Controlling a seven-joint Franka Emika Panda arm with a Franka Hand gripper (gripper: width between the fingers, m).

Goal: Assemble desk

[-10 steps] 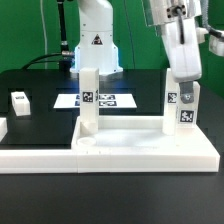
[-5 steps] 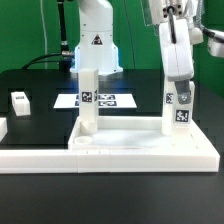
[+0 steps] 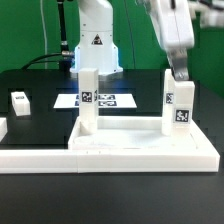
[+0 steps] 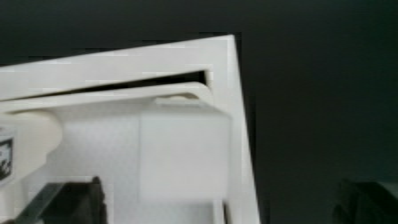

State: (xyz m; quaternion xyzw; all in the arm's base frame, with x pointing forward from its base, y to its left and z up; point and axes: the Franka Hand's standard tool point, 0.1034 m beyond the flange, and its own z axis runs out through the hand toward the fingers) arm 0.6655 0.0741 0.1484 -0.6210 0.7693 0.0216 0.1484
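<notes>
The white desk tabletop (image 3: 140, 150) lies flat at the front of the table. Three white tagged legs stand upright on it: one at the exterior view's left (image 3: 89, 100) and two at its right (image 3: 177, 105). My gripper (image 3: 180, 70) hangs just above the front right leg's top, open and holding nothing. In the wrist view white desk parts and the black table fill the picture below my gripper (image 4: 228, 205), whose dark fingertips (image 4: 75, 200) stand wide apart. A tagged part of a leg (image 4: 15, 150) shows at that picture's edge.
A loose white leg (image 3: 20, 101) lies on the black table at the exterior view's left, and another white piece (image 3: 3, 126) shows at that edge. The marker board (image 3: 105, 99) lies behind the legs. The low white rail (image 3: 35, 157) runs along the front left. The robot base (image 3: 96, 40) stands at the back.
My gripper has let go of the front right leg and risen from around its top to just above it. The leg stays upright on the tabletop.
</notes>
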